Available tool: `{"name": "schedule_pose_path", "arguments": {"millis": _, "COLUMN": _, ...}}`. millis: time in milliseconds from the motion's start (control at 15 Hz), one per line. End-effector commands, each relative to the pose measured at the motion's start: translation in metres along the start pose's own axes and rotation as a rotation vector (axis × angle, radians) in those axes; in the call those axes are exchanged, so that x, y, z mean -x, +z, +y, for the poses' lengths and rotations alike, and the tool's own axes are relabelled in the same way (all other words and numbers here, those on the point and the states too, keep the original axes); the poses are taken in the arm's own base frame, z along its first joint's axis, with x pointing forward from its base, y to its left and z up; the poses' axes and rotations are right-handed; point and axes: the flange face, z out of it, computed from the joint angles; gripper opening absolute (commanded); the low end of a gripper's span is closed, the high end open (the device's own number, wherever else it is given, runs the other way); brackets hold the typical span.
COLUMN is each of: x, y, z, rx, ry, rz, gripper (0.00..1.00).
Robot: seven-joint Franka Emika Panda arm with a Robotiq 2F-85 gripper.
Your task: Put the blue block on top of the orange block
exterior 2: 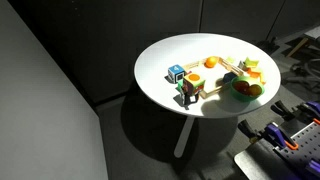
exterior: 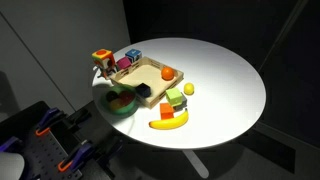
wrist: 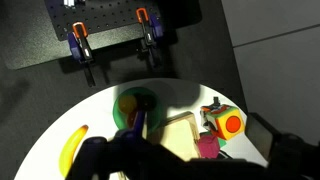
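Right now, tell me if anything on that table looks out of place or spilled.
Nothing looks spilled or broken. One thing stands out: the multicoloured toy beside the wooden tray stands close to the rim of the white table, where a nudge might tip it off.

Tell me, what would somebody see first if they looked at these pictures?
The round white table stands out brightly against the dark room. On it, a yellow banana lies close to the edge. Nearby are a green bowl and a wooden tray of colourful toys.
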Motion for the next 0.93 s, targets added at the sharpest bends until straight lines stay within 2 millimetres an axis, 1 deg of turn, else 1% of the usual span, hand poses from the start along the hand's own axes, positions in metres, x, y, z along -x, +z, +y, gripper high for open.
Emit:
{"name": "schedule_pose_path", "arguments": {"millis": 0, "x": 0.0, "y": -0.001, "z": 0.0, "rx": 0.0, "ry": 0.0, "rz": -0.001, "gripper": 1.0}}
{"name": "schedule_pose_path", "arguments": {"millis": 267, "x": 0.0, "y": -0.001, "z": 0.0, "rx": 0.0, "ry": 0.0, "rz": 0.0, "gripper": 1.0}}
{"name": "schedule_pose_path", "arguments": {"millis": 400, "x": -0.004, "y": 0.001, "z": -0.003, "rx": 0.005, "ry": 0.01, "rz": 0.015, "gripper": 1.0}}
{"name": "schedule_pose_path", "arguments": {"millis": 667, "x": -0.016, "y": 0.005, "z": -0.013, "rx": 0.019, "ry": 0.021, "rz": 0.051, "gripper": 1.0}}
{"name": "schedule_pose_path", "arguments": {"millis": 867, "x": -0.029, "y": 0.012, "z": -0.024, "rx": 0.039, "ry": 0.005, "rz": 0.104, "gripper": 1.0}}
